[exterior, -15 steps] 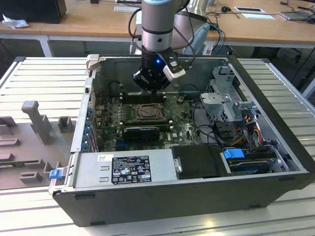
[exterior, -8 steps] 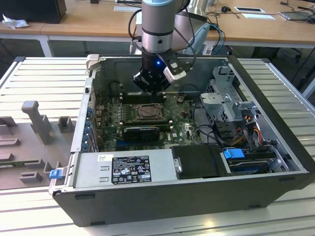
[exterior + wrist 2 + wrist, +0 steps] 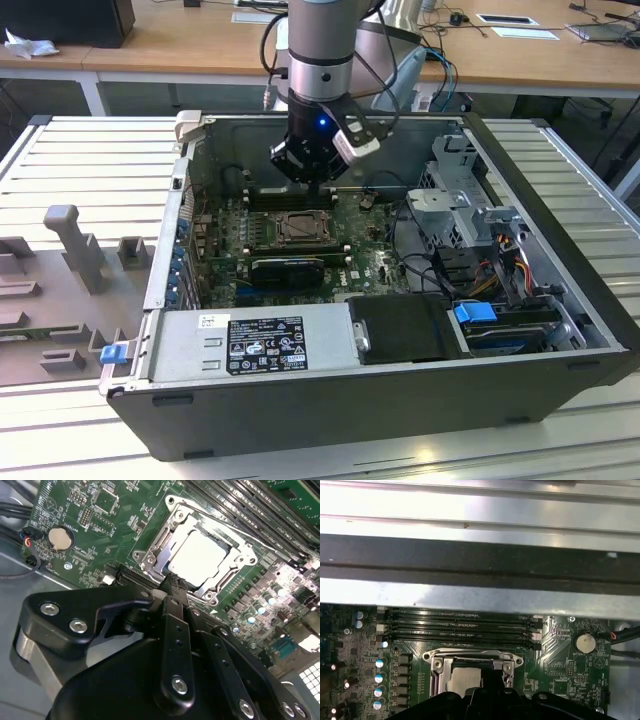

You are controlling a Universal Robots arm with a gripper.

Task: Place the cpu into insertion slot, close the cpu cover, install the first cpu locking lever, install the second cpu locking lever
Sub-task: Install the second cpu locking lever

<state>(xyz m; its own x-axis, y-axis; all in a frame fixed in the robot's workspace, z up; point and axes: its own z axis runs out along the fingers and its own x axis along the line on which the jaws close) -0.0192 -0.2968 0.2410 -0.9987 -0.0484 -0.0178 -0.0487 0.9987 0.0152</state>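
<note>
Gripper [image 3: 172, 582]: hangs just above the socket inside the open computer case [image 3: 560, 375]; it is fully shut and grips nothing.
Insertion slot [image 3: 197, 555]: mid-motherboard, its near edge hidden by the gripper.
Cpu cover [image 3: 150, 557]: silvery frame around the chip.
Cpu [image 3: 200, 555]: pale square seated in the slot, partly hidden in the first wrist view.
</note>
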